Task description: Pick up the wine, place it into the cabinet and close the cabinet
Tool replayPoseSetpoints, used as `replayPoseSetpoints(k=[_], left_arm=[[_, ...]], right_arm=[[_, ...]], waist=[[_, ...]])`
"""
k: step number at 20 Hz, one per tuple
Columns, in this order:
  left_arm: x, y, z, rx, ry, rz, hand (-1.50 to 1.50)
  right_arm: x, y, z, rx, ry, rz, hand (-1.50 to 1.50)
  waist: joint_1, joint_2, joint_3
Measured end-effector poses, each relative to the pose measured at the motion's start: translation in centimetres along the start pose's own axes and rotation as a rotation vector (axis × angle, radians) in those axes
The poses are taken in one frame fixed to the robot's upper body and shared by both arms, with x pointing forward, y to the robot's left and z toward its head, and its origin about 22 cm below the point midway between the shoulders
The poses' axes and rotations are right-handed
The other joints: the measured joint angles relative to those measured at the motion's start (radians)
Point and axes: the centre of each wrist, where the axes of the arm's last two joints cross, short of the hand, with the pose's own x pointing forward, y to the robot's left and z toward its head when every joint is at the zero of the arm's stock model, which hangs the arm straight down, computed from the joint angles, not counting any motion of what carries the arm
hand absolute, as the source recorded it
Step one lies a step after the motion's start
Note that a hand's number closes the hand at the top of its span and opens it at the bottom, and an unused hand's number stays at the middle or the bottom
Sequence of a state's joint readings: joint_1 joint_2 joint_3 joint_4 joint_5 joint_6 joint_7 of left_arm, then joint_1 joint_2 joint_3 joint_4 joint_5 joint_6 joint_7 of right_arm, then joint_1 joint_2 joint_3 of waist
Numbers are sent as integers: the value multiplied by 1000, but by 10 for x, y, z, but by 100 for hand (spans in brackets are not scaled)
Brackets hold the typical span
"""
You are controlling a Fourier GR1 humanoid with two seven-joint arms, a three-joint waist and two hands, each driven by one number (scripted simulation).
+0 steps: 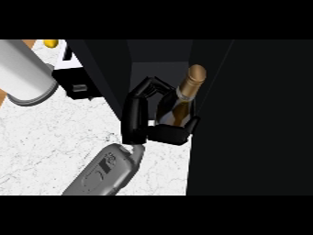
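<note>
Wine bottle [188,94]: you have it in one hand, upright with a slight tilt, gold-foiled neck pointing toward the far side; it sits in the dark opening of the cabinet [254,114], between the two black panels.
Forearm [108,172]: the grey forearm comes in from the near edge of the desk [43,137] and angles up to the wrist just before the cabinet opening.
Hand [165,133]: your black hand is at the bottle's lower body; which of your hands it is cannot be told from this view.
Fingers [142,94]: curled round the bottle from the left side, with the thumb against its right side, so they are holding the wine.
Cabinet: black, standing on the desk's right side, front open where the bottle is.
White cylinder [16,69]: you see it at the far left corner of the desk, well apart from the bottle.
Black box [77,82]: just beside the cabinet's left panel, at the far edge.
Yellow object [49,43]: small, at the far edge; too little shows to name it.
</note>
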State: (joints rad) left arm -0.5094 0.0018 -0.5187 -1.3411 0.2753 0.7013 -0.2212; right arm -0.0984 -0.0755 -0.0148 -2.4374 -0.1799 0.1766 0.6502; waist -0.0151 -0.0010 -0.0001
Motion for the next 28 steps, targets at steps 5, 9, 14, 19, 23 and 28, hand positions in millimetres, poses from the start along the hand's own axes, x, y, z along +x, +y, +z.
replayPoseSetpoints(k=[5,9,14,19,23,28], left_arm=[[-21,9,1,10,-18,-45,150],[-24,10,-10,33,-30,-63,150],[-31,25,-19,68,-30,-64,150],[-40,38,-33,83,-29,-59,150],[-46,46,-41,76,3,-48,150],[-42,37,-55,71,28,-35,150]], right_arm=[[1,1,-2,6,-6,0,-150],[2,0,-3,1,-9,1,-150],[-2,2,0,6,-6,-10,-150],[-2,-2,-1,-5,-18,5,-150],[-1,4,-3,9,-14,-25,-150],[-1,3,-2,3,-13,-19,-150]], waist=[[1,1,0],[2,1,0],[3,0,0],[3,1,0],[2,1,0],[-1,1,0]])
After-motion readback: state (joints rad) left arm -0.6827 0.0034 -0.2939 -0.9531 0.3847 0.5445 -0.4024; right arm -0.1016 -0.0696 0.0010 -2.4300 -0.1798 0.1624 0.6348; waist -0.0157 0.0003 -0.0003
